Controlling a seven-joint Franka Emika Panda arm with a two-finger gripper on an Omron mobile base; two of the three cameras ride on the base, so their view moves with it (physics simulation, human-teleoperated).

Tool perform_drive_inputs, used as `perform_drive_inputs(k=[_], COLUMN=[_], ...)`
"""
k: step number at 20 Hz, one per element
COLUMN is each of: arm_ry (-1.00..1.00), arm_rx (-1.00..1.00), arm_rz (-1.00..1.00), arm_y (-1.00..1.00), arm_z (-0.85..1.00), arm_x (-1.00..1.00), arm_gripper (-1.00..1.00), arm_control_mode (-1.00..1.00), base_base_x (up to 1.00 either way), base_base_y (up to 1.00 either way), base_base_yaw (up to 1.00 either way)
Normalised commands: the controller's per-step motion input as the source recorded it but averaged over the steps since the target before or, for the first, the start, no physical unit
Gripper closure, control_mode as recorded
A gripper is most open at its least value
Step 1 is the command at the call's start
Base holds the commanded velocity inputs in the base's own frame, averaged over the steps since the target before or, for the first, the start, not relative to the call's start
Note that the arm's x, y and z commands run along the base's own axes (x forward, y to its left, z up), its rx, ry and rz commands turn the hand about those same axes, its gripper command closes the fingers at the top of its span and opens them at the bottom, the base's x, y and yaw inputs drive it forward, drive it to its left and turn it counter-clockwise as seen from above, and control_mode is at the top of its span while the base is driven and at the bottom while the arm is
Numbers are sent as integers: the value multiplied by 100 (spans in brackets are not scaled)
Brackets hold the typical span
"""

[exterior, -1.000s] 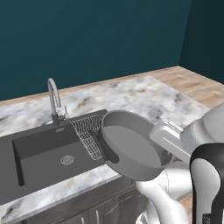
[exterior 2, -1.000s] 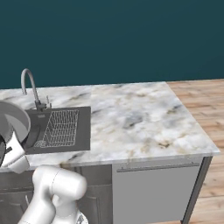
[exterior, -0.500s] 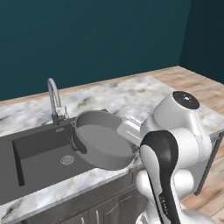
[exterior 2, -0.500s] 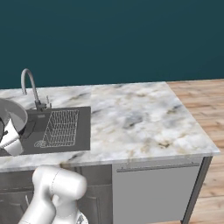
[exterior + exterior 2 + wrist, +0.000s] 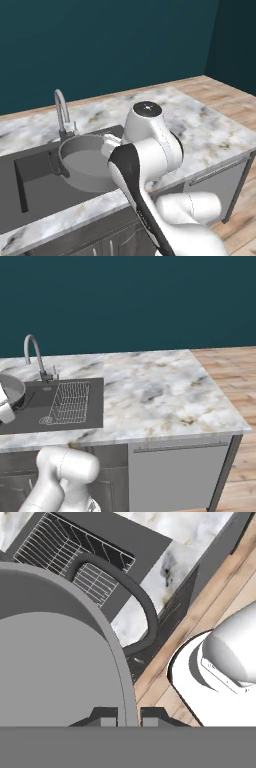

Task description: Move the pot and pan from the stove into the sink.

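The pot (image 5: 86, 163), grey, round and deep-walled, hangs over the sink (image 5: 31, 196) close to the tap (image 5: 62, 108). In the hand view my gripper (image 5: 129, 717) is shut on the pot's (image 5: 50, 662) rim, one fingertip on each side of the wall, and its dark loop handle (image 5: 142, 599) curves out to the right. From the right base view the pot (image 5: 10, 390) sits at the left edge above the sink (image 5: 35, 405), whose wire rack (image 5: 70, 401) lies empty. My own arm hides the gripper in the left base view. The pan and the stove are out of view.
White-grey marble counter (image 5: 155, 391) stretches right of the sink. The chrome tap (image 5: 33, 352) rises at the basin's back edge. Below the counter are cabinet fronts (image 5: 175, 476), with wooden floor (image 5: 240, 406) at the right and a teal wall behind.
My arm has swung left and carried the pot from over the rack to the basin's tap side. The pot has turned from steeply tilted to nearly level.
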Motion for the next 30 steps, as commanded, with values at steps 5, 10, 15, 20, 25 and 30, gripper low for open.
perform_drive_inputs(k=[5,10,15,20,25,30], arm_ry=[13,9,0,0,0,-4], arm_rx=[-7,2,0,-4,-6,-1], arm_rz=[-4,-2,0,1,0,0], arm_y=[45,10,0,3,15,18], arm_z=[-20,-9,0,-25,-34,-27], arm_x=[39,25,-1,0,3,28], arm_gripper=[100,100,100,100,100,100], arm_control_mode=[-100,-100,-100,-100,-100,-100], base_base_x=[0,0,0,0,0,0], base_base_y=[0,0,0,0,0,0], base_base_yaw=[0,0,0,0,0,0])
